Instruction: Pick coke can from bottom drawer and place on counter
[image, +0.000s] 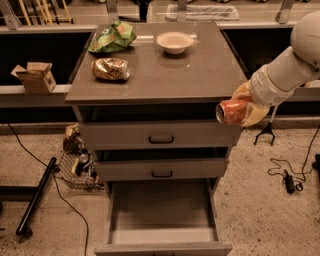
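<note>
Camera view: one gripper (246, 109) holds one coke can (230, 111) tight beside the counter's (200, 70) right front corner; one green chip bag (112, 37), one gold snack bag (111, 69) and one bowl (174, 42) sit on it.

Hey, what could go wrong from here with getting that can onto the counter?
The gripper holds the coke can on its side, beside the front right corner of the counter and just below its top. Moving inward before rising could knock the can against the edge. Released sideways, it might roll off.

coke can (232, 111) in gripper (247, 109) just right of the counter (200, 75), above and right of bottom drawer (161, 212)
</note>
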